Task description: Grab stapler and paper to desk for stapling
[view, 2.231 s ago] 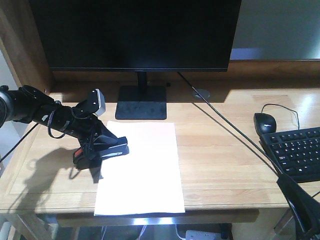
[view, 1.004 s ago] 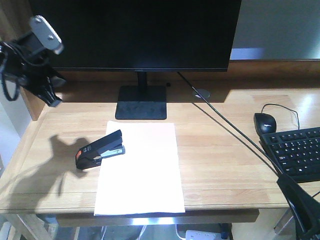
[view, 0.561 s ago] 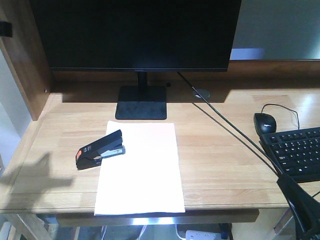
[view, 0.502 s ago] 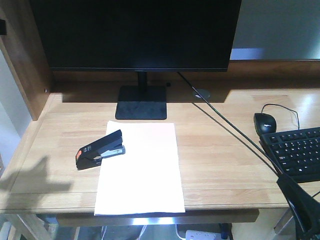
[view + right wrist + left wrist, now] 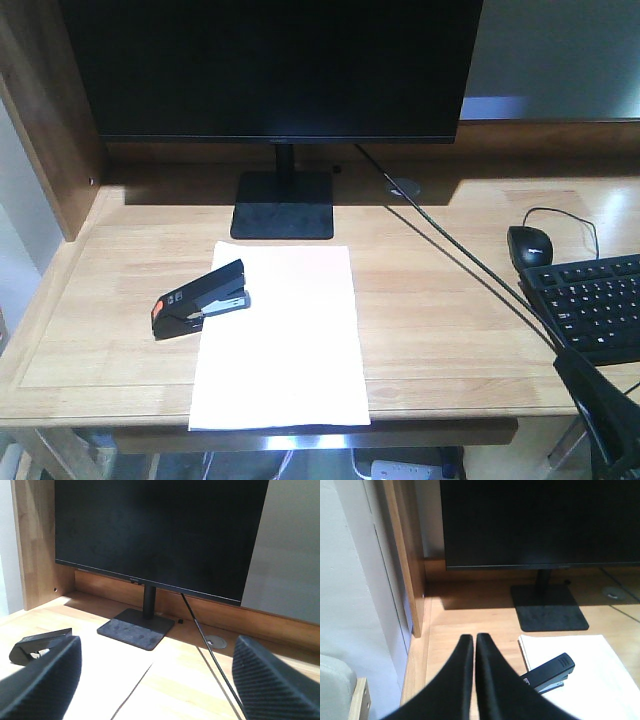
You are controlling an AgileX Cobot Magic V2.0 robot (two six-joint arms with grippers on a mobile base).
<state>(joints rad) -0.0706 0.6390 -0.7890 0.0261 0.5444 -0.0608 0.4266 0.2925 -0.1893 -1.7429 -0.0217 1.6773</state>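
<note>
No writing can be read anywhere. A white paper [image 5: 280,335] lies on the wooden desk [image 5: 450,300], its near edge close to the desk's front edge. A black stapler [image 5: 200,300] rests across the paper's left edge, before the monitor [image 5: 270,65]. The left gripper [image 5: 472,652] is drawn back off the desk, fingers pressed together and holding nothing. The right gripper [image 5: 155,675] has its fingers spread wide.

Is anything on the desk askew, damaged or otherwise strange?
Nothing stands out. The stapler lies diagonally at the left edge of the paper, which lies flat on the desk. No damage shows.
</note>
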